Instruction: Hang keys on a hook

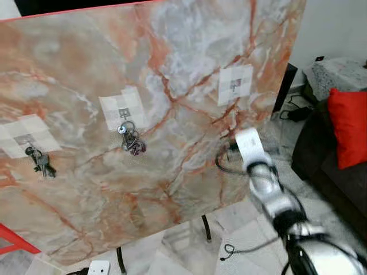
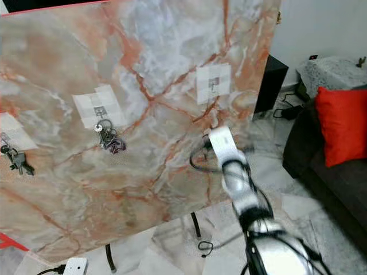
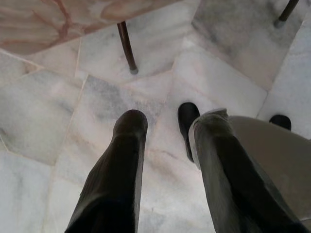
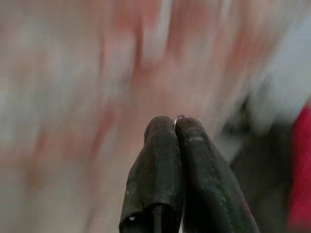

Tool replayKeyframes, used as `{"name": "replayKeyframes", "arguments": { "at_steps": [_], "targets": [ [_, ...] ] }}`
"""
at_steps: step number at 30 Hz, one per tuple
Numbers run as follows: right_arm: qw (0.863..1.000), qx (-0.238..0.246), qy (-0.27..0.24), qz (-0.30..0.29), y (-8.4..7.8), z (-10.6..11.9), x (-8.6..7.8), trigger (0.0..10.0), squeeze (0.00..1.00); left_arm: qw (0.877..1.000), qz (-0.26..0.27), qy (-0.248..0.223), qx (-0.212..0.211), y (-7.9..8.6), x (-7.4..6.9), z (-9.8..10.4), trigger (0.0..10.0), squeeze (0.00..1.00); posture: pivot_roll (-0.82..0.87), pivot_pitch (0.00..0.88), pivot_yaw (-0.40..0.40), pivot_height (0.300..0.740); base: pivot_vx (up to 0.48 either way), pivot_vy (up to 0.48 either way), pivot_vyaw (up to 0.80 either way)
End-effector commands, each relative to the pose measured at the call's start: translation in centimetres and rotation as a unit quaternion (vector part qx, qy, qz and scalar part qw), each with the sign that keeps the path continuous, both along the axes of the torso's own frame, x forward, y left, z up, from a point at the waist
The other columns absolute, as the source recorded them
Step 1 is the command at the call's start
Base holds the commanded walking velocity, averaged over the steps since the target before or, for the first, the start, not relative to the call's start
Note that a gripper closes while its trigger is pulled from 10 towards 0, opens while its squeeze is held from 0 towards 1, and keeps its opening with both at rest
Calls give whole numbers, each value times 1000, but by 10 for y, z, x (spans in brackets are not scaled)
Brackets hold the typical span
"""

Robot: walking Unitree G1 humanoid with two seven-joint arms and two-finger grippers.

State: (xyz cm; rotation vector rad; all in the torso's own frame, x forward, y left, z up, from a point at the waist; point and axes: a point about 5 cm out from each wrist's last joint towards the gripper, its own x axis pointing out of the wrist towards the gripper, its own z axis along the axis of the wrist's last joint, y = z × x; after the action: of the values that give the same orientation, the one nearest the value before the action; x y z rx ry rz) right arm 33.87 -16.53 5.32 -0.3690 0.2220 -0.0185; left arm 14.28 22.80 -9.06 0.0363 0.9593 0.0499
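A marble board (image 1: 172,172) stands before me with three small hooks on white tape patches. One bunch of keys (image 1: 41,160) hangs on the left hook and another bunch (image 1: 132,140) on the middle hook. The right hook (image 1: 234,86) is bare. My right arm reaches up toward the board, its white wrist (image 1: 250,146) just below the bare hook. In the blurred right wrist view my right gripper (image 4: 174,127) is shut, with a thin key ring (image 4: 179,117) pinched at its tips. My left gripper (image 3: 169,124) hangs open over the floor.
A red cushion (image 1: 350,126) lies on a dark sofa at the right. Black cables (image 1: 241,247) lie on the marble floor, and my left arm's white wrist shows at the bottom edge. The board's dark legs (image 1: 205,226) stand below it, and a red frame (image 1: 14,238) is at the lower left.
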Motion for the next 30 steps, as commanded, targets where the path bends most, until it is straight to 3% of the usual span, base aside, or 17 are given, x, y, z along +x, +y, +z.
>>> {"name": "replayKeyframes", "arguments": {
  "at_steps": [1, 4, 5, 6, 9, 12, 26, 30],
  "targets": [
    [998, 39, 46, -20, -6, -16, -9, 10000, 0, 1000, 2, 16, -4, -5, -4, -3, 10000, 0, -103, 13, 19, 740, 0, 0, 0],
    [991, 58, 111, -41, -15, -42, -30, 10000, 0, 1000, 1, 17, -5, -7, -3, -4, 10000, 0, -101, 16, 17, 740, 0, 0, 0],
    [991, 58, 111, -41, -15, -42, -30, 10000, 0, 1000, 1, 17, -5, -7, -3, -4, 10000, 0, -101, 16, 17, 740, 0, 0, 0],
    [985, 76, 146, -53, -19, -55, -42, 10000, 0, 1000, 1, 18, -5, -7, -4, -4, 10000, 0, -101, 16, 16, 740, 0, 0, 0],
    [974, 111, 186, -63, -21, -71, -58, 10000, 0, 1000, 3, 19, -4, -7, -5, -4, 10000, 0, -101, 15, 16, 740, 0, 0, 0],
    [968, 117, 214, -57, -19, -81, -68, 10000, 0, 1000, 2, 21, -4, -6, -6, -5, 10000, 0, -99, 9, 13, 740, 0, 0, 0],
    [963, 124, 235, -46, -11, -88, -76, 10000, 0, 1000, -2, 27, -3, -7, -9, -6, 10000, 0, -96, 0, 10, 740, 0, 0, 0],
    [963, 121, 235, -44, -11, -89, -76, 10000, 0, 1000, -4, 29, -4, -9, -10, -7, 10000, 0, -96, 0, 9, 740, 0, 0, 691]
  ]
}}
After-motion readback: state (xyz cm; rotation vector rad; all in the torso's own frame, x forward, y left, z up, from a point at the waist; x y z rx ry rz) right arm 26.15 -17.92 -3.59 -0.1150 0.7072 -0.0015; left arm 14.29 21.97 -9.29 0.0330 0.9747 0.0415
